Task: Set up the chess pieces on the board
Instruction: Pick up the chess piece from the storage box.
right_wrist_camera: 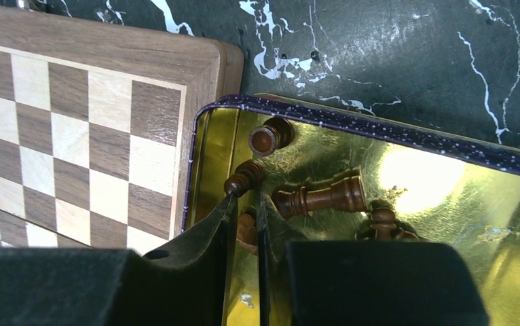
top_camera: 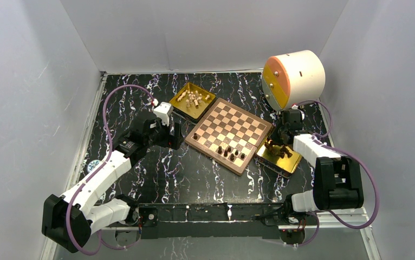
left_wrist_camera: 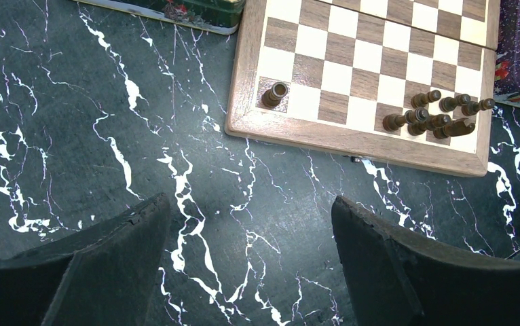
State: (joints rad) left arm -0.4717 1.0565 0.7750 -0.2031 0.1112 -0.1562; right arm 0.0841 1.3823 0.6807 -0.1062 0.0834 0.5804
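Observation:
The board (top_camera: 229, 134) lies in the middle of the table. On it a lone dark piece (left_wrist_camera: 274, 94) stands in its near-left corner, and several dark pieces (left_wrist_camera: 434, 115) cluster along the near edge. Pale pieces (top_camera: 193, 99) lie in a gold tray behind the board. My left gripper (left_wrist_camera: 250, 204) hovers open over bare table left of the board. My right gripper (right_wrist_camera: 245, 197) is down in the gold tray (right_wrist_camera: 447, 197) right of the board (right_wrist_camera: 108, 54), its jaws slightly open at a dark brown piece (right_wrist_camera: 247, 232). Other dark pieces (right_wrist_camera: 322, 197) lie around it.
A big white drum with an orange face (top_camera: 293, 78) stands at the back right, just behind the right arm. White walls enclose the table on three sides. The pale pieces' tray (left_wrist_camera: 176, 13) sits beyond the board's left corner.

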